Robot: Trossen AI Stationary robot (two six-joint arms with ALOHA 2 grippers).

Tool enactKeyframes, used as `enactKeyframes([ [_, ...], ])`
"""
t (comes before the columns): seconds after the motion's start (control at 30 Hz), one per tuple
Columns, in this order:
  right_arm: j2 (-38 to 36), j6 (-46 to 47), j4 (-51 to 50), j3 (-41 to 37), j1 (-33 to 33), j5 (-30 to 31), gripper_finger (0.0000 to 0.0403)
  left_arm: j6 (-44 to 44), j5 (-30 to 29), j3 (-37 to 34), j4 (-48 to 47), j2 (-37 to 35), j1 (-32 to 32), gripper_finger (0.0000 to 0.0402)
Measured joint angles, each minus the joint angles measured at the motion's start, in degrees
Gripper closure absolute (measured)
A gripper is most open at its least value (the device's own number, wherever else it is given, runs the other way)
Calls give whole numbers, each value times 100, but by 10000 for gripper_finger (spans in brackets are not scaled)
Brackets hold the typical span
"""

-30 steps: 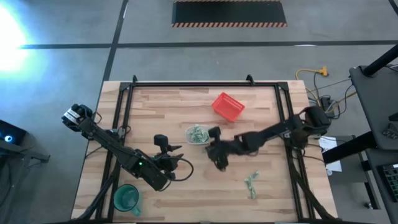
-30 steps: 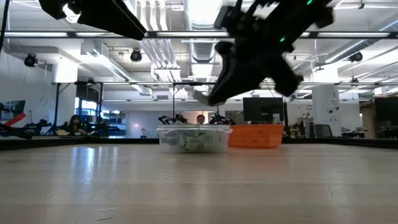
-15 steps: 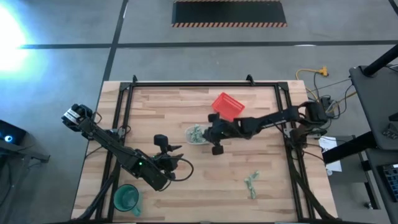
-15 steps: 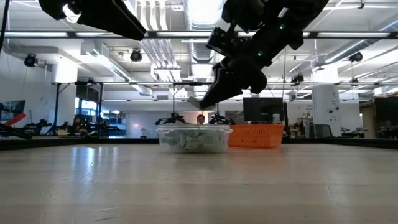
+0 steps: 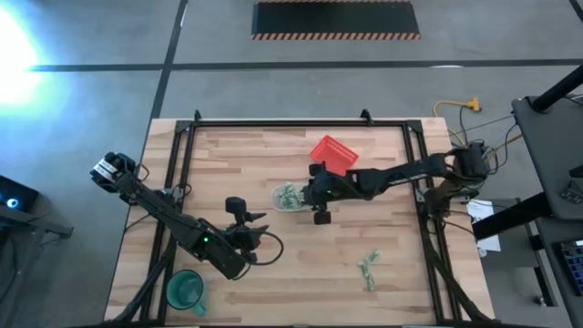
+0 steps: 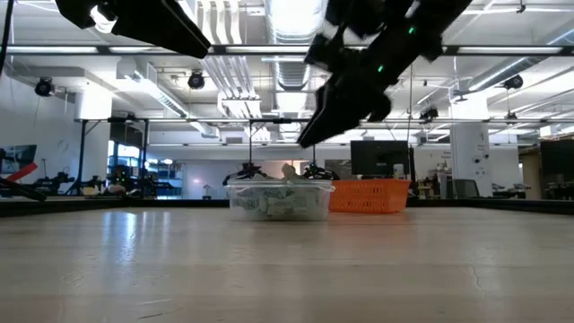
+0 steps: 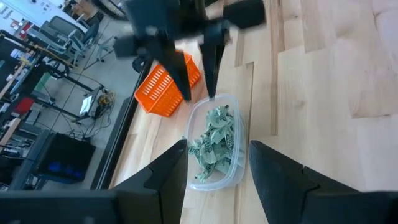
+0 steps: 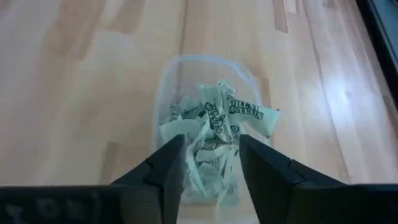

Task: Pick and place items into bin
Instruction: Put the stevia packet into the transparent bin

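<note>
Currently, right gripper (image 5: 307, 194) hovering just above small clear plastic rectangular bin (image 5: 289, 198), fingers (image 8: 166, 163) standing apart, gripping nothing, pale green wrapped items (image 8: 212, 134) lying heaped inside the bin, left gripper (image 5: 239, 215) waiting nearby, fingers spread, empty.

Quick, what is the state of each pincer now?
Left pincer: open, holding nothing.
Right pincer: open above the bin, holding nothing.
</note>
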Motion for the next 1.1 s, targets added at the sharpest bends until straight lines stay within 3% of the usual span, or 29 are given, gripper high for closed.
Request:
enactKeyframes([
  [0.2,-954,623,-1430,-10,561,7,257,-5,13,0,6,0,-2,246],
  [0.4,-1693,1691,-2717,-302,1710,101,271,-11,33,-9,30,0,-2,246],
  [0.77,-2190,3930,-2302,-1603,3748,240,292,-16,40,-11,56,0,-2,246],
  [1.1,-2113,5058,-2321,-2083,4240,257,313,-27,44,-85,104,0,-2,246],
])
